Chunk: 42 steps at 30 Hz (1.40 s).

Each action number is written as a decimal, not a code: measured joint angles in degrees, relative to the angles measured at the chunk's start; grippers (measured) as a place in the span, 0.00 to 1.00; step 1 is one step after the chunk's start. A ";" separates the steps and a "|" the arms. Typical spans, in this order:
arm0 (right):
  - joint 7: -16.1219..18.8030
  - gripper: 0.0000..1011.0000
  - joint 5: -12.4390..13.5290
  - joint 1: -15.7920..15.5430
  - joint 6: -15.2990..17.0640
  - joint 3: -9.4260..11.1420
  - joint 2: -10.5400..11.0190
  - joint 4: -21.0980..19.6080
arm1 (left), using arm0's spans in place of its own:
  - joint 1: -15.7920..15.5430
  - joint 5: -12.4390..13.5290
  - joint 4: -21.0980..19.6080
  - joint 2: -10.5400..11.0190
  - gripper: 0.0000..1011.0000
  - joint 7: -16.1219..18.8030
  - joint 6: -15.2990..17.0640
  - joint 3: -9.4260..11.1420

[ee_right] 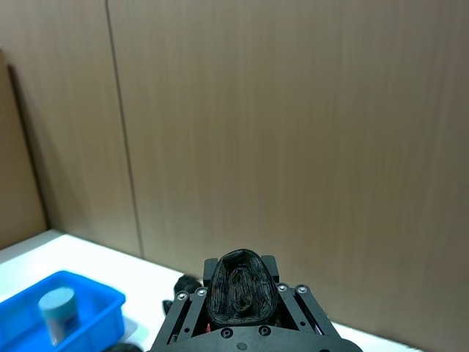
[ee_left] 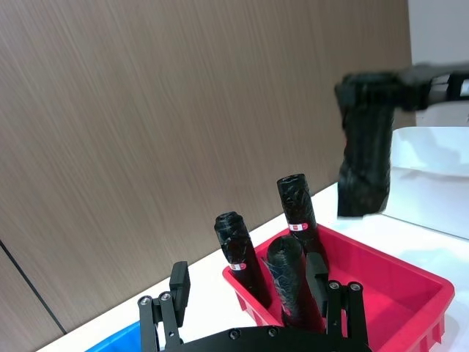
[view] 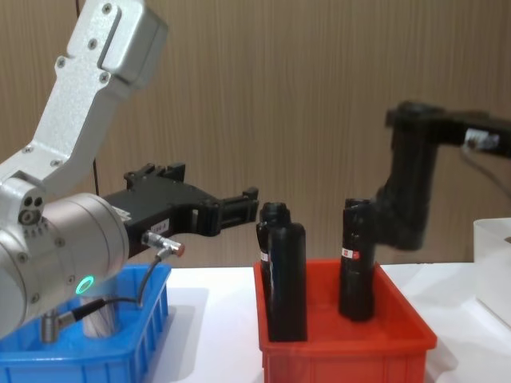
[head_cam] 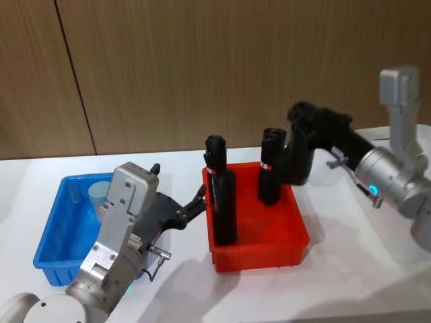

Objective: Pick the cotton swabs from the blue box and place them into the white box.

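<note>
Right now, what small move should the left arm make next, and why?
Probably swing the left gripper back over the blue box. It is open and empty near the red bin, while a cotton swabs tub sits in the blue box.

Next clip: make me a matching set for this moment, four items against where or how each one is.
Items:
1. cotton swabs
2. left gripper
3. right gripper
4. white box

States:
A. shut on a black bottle above the far right of the red bin
B. at the far right of the table, beyond the red bin
C. standing in the blue box
D. open, between the blue box and the red bin

Pairs: 1-C, 2-D, 3-A, 4-B
</note>
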 joint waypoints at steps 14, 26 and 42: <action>-9.38 0.33 -2.22 -3.54 5.72 2.70 3.52 -11.56 | 0.00 0.00 0.00 0.00 0.99 0.00 0.00 0.00; -17.00 0.33 -4.32 -5.71 10.68 5.52 6.37 -16.09 | 0.00 0.00 0.00 0.00 0.99 0.00 0.00 0.00; -25.60 0.42 -5.68 -6.91 15.41 9.20 9.06 -15.73 | 0.00 0.00 0.00 0.00 0.99 0.00 0.00 0.00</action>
